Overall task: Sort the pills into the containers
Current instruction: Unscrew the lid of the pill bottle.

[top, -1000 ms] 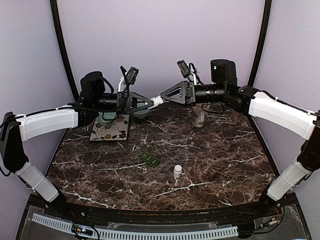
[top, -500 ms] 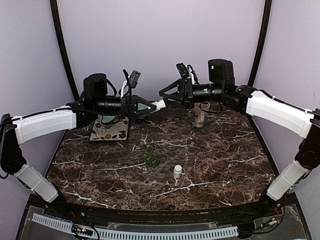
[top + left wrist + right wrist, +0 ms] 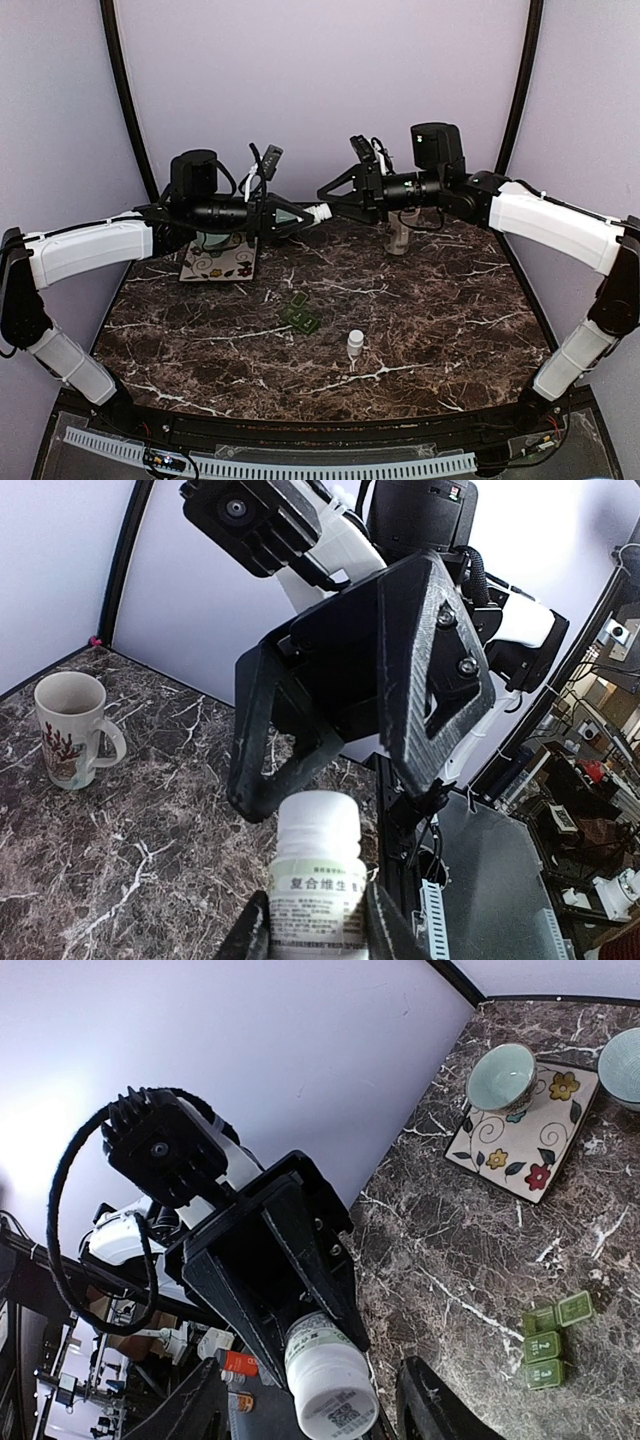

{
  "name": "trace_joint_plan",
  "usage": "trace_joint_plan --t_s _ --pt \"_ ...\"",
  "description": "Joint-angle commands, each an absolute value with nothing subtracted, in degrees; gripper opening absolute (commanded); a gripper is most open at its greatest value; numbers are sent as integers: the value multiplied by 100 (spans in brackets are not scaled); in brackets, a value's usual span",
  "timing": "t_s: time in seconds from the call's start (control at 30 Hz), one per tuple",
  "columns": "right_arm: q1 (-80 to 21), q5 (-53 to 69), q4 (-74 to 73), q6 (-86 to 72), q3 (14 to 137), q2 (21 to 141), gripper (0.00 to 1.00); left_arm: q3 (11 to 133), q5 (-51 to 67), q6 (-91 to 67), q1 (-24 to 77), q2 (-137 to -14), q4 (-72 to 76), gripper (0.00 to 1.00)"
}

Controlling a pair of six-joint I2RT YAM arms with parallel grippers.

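Presently both arms meet in the air above the far middle of the counter (image 3: pixel 430 320).

- The left claw (image 3: pixel 318 932) is part-closed and clamped on the body of a white bottle (image 3: pixel 320 875). The bottle lies level, its free end pointing right. Its label has a green band and dark print that I cannot read.
- The right claw (image 3: pixel 312 1405) stands wide apart, one finger on each side of the bottle's free end. The right wrist view shows a gap on both sides, so no contact that I can see. It grips nothing.
- The containers (image 3: pixel 300 314) are a flat dark green box of small square compartments in a row. It lies on the counter near the middle, a little left, well apart from both claws. In the right wrist view one end looks paler; whether lids are flipped up there I cannot tell.
- A small white vial (image 3: pixel 355 343) stands upright just near-right of the box.
- A cream mug (image 3: pixel 400 235) stands far, under the right arm.
- A patterned plate (image 3: pixel 218 262) with a teal bowl (image 3: pixel 500 1075) sits far left.
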State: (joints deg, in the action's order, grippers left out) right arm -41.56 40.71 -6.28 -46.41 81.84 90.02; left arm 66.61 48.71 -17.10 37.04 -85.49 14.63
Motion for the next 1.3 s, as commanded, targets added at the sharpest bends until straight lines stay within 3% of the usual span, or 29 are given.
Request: trace_joint_plan --t_s 0.0,0.77,0.93,1.17,1.27 --pt "-4148 4150 -562 -4623 8297 9077 57 6840 4783 -1530 3733 -8331 1405 0" --pt "-4148 4307 -544 -4667 8392 9333 48 7049 4739 -1359 3734 -8542 1266 0" --pt "-4147 4337 -519 -4671 8402 9325 35 7024 4715 -1307 3735 -8556 1206 0" --pt "-4148 4414 -510 -4673 8411 9314 0 6966 4645 -1299 3729 -8523 1222 0" --pt "-4148 4463 -557 -4536 8407 9293 0 6956 4744 -1443 3722 -8538 1335 0"
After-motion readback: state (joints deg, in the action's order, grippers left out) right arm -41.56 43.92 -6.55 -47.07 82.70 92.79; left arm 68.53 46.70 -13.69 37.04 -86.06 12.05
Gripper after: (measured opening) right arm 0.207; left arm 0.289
